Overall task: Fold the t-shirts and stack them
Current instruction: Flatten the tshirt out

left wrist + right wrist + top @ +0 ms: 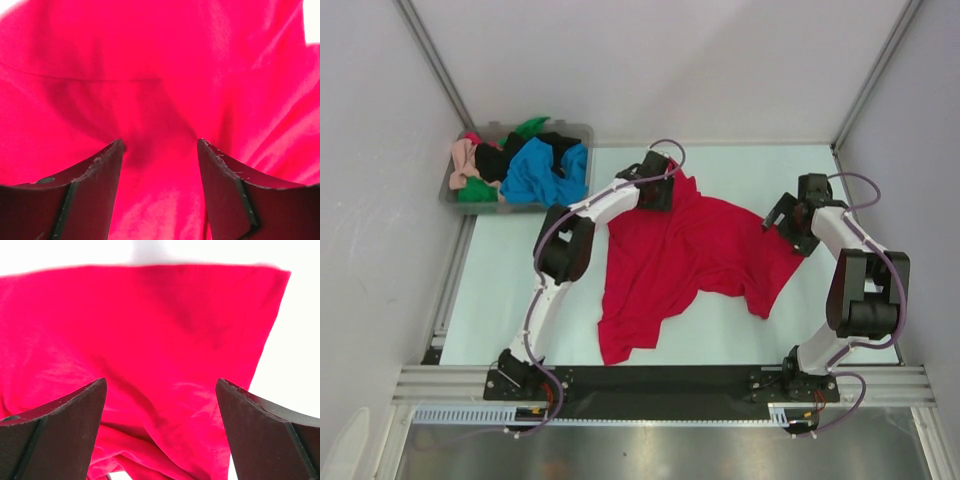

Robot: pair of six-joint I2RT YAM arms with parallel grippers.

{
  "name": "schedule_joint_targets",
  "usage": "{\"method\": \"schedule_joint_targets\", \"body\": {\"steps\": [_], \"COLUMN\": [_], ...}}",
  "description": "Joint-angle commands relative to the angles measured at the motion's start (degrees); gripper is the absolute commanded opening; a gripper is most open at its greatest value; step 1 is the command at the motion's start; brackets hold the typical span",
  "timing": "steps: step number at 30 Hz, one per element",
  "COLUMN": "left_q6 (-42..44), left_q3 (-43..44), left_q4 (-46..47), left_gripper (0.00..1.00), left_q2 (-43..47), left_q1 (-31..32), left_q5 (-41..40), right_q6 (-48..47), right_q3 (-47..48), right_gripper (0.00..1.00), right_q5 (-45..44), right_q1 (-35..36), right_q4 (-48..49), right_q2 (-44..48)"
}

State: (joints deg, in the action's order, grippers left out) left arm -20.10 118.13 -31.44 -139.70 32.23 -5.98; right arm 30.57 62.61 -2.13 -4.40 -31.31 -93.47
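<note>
Red t-shirt [690, 250] rumpled on pale table [500, 320], bin [581, 128] of coloured t-shirts [535, 170] far-left

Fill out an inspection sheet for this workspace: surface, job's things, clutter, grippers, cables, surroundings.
Surface: pale table, nothing spilled or stained that I can see.
Job's things: red t-shirt lies unfolded and rumpled across the middle; other shirts in blue, green, black and pink are heaped in the bin; no stack started.
Clutter: clear grey bin at the far left corner; nothing else seen.
Grippers: left gripper down on the red cloth, jaws apart with cloth bunched between them; right gripper jaws wide over the shirt's edge.
Cables: purple cables loop along both arms, clear of the cloth.
Surroundings: plain white walls with metal corner posts.
</note>
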Motion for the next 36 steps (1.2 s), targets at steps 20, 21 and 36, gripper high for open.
{"method": "schedule_joint_targets", "body": {"steps": [20,21,36], "left_q6": [-16.1,-14.0,-0.7], "left_q3": [-53.9,-48.5,-40.4], "left_q4": [-8.5,-9.8,1.6], "left_gripper": [0.65,0.66,0.63], "left_q2": [48.6,49.0,41.1], "left_q1": [15.6,14.7,-4.5], "left_q5": [-5.7,-6.7,2.0], "right_q6": [-0.3,-0.3,-3.7], "right_q3": [-6.4,-6.7,-5.8], "right_gripper": [0.96,0.96,0.96], "right_q5": [1.3,1.3,3.5], "right_q1": [-1.9,-1.9,-1.3], "right_q4": [3.0,3.1,5.1], "right_q2": [5.8,6.6,5.0]}}
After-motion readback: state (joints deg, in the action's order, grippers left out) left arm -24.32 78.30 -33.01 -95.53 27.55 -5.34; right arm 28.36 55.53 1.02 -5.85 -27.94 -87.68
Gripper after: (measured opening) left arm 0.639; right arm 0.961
